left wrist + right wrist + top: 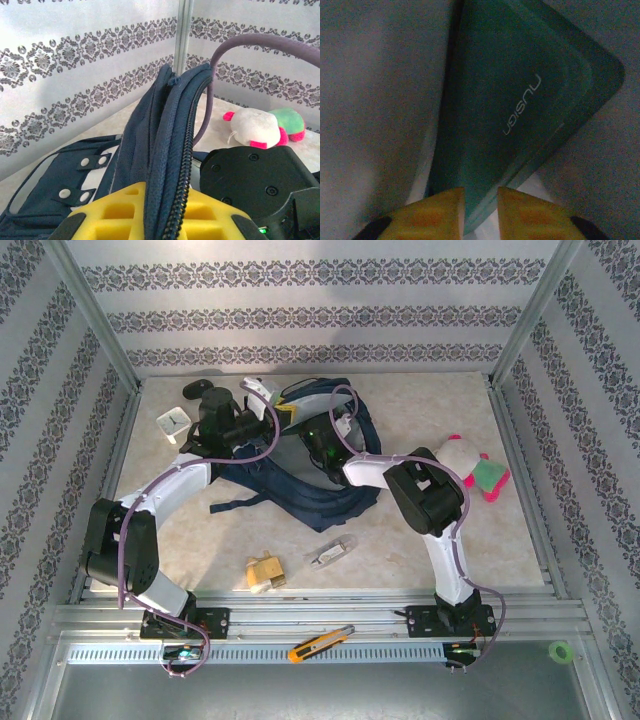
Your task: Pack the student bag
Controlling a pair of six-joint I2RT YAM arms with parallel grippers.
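Yellow left fingers are clamped tight on the zippered rim of the student bag, holding that rim up. Deep in a dim space, the right fingers are open at the near edge of a teal case. That bag lies on the far middle of the worktop, between both arms.

Navy woven cloth student bag, smooth matt plastic case, fluffy plush toy

Left gripper clamped on the bag's zippered edge, fabric standing upright; plush toy lies by the worktop's right edge.
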